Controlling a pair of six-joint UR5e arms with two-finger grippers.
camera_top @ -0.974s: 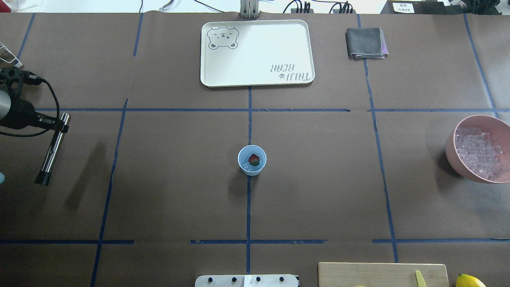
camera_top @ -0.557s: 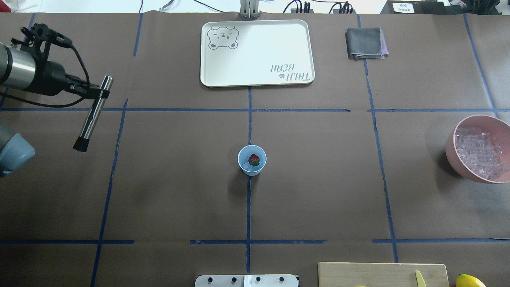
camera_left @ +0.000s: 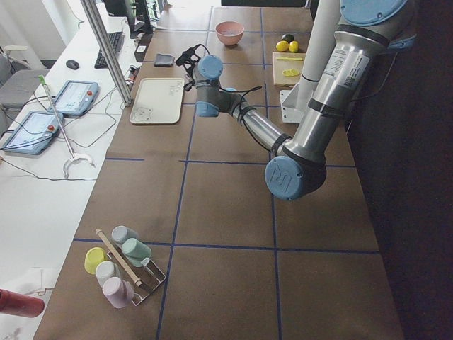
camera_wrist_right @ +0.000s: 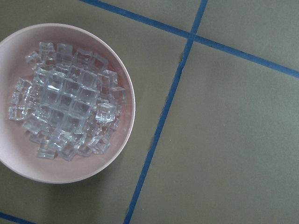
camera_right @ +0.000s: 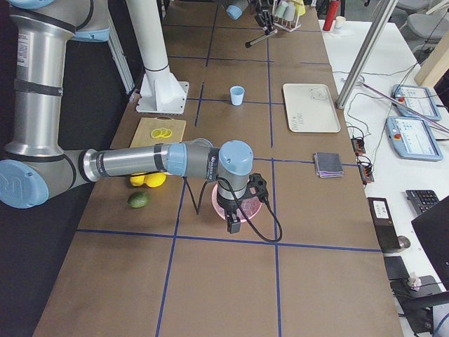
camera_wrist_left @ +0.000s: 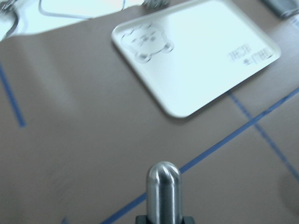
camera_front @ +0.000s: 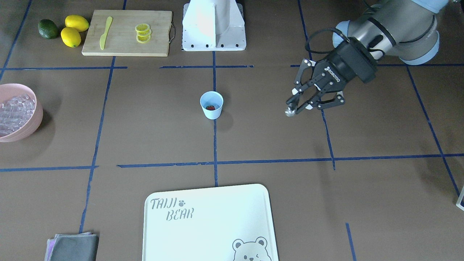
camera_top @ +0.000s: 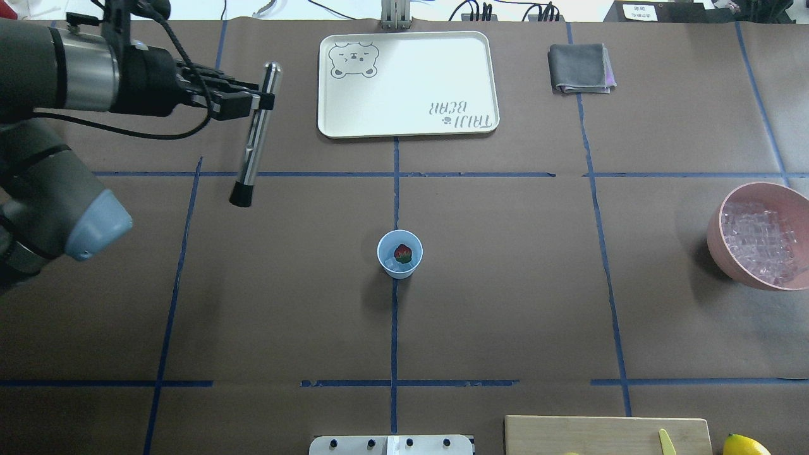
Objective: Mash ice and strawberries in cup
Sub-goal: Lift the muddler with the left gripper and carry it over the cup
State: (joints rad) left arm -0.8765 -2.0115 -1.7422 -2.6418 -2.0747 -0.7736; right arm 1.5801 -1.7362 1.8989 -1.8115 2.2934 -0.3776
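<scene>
The pale-blue cup point(camera_top: 399, 262) stands at the table's centre and also shows in the front view point(camera_front: 211, 108). A red strawberry point(camera_top: 402, 254) and a little clear ice point(camera_top: 392, 268) lie inside it. My left gripper point(camera_top: 254, 101) is shut on a silver muddler point(camera_top: 251, 145) with a black tip. It holds the muddler above the table, far left of the cup. The front view shows the gripper point(camera_front: 294, 108) to the right of the cup. My right gripper point(camera_right: 234, 219) hangs over the pink bowl; it is open.
A pink bowl point(camera_top: 715, 243) full of ice cubes point(camera_wrist_right: 70, 112) sits at the right edge. A white bear tray point(camera_top: 407, 82) and a grey cloth point(camera_top: 580, 68) lie at the far side. A cutting board point(camera_front: 127, 43) with lemon slices, lemons point(camera_front: 74, 30) and an avocado point(camera_front: 48, 28) are near the robot base.
My left arm has swung from the left edge toward the far side and rightward, carrying the muddler. The cup and bowl have not moved.
</scene>
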